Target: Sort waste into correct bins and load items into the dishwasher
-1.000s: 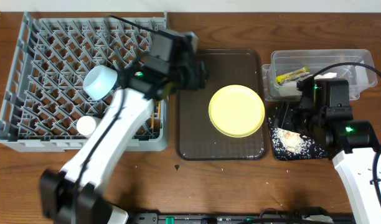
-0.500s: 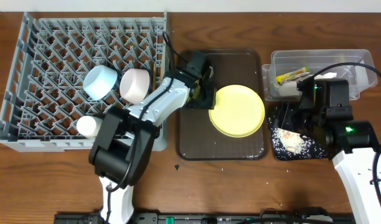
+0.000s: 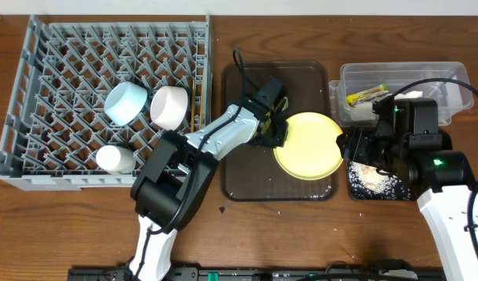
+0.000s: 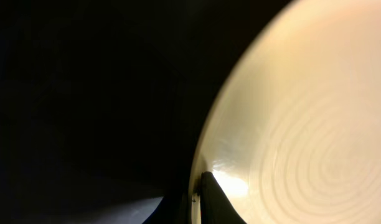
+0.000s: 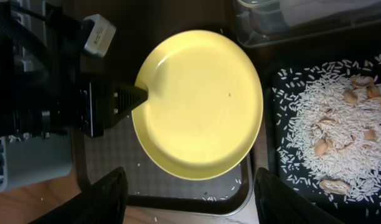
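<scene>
The round yellow plate [image 3: 309,147] [image 5: 200,102] [image 4: 302,124] lies on the brown serving tray [image 3: 247,168], its right edge over the tray's rim. My left gripper [image 3: 279,134] [image 4: 200,186] [image 5: 139,96] is shut on the plate's left rim. My right gripper [image 5: 193,190] hovers open above the plate's right edge, holding nothing. The grey dish rack [image 3: 36,101] holds a light blue bowl [image 3: 126,101], a white bowl [image 3: 169,107], a white cup [image 3: 114,158] and chopsticks [image 3: 195,105]. The clear tub [image 3: 450,78] contains a yellow-green sachet [image 3: 366,95] and a white tissue [image 3: 364,114]. Rice scraps [image 5: 327,134] fill the black tray [image 3: 350,187].
A few loose rice grains [image 5: 216,196] lie on the brown tray near its front rim. The right arm's body [image 3: 417,129] hangs over the black tray and the clear tub. A black cable [image 3: 243,66] loops above the brown tray.
My left gripper has come down from above the brown tray to the plate and shut on its left rim. The plate has slid a little rightward. The right arm has stayed still.
</scene>
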Motion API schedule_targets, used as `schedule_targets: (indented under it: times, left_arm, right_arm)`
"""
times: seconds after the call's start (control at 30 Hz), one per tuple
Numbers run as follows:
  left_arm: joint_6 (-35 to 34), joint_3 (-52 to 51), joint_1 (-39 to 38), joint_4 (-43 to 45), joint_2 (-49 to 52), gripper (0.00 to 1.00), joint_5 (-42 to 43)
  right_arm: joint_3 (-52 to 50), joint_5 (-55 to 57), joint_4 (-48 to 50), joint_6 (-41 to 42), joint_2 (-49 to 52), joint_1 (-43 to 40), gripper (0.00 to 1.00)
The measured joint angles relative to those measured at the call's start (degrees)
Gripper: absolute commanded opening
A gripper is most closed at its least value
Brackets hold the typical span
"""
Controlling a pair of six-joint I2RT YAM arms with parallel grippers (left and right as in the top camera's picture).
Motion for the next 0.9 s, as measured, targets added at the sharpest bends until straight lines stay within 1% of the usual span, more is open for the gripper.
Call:
schedule_targets:
  times: [0.27,0.37,0.57,0.67,0.7,0.77,0.83,0.9]
  left_arm:
    - [0.00,0.24,0.66,-1.27,-0.35,0.07,0.57]
    - [0.02,0.09,1.88,-2.47,-1.27,0.07,0.00]
    - [0.28,-0.24,7.04,-5.22,-8.41,0.07,-2.38]
    - [0.59,-0.24,8.90,-7.04,-11.21,0.07,-3.21]
    - [0.70,-0.24,8.98,-7.63,-11.23,0.08,-3.26]
    - [0.87,-0.26,8.96,-9.49,-11.17,0.13,-3.26]
    - [0.85,-0.26,8.74,-10.54,-11.17,0.17,-3.26]
    - [1.05,-0.26,8.68,-11.17,-11.17,0.17,-3.28]
  right_arm:
    - [0.00,-0.02,-0.07,0.02,0.00,0.00,0.63]
    - [0.02,-0.02,-0.42,0.02,0.00,0.00,0.59]
    - [-0.07,0.20,-0.83,0.02,0.42,1.42,0.53]
    - [-2.34,0.26,3.28,0.44,2.45,4.17,0.52]
    - [-3.45,0.13,5.16,1.18,3.52,4.96,0.49]
    - [-5.64,0.17,8.76,3.67,6.40,5.95,0.45]
    - [-7.10,0.17,9.97,6.97,10.21,6.25,0.45]
    - [-7.82,0.22,10.32,11.08,14.05,6.23,0.46]
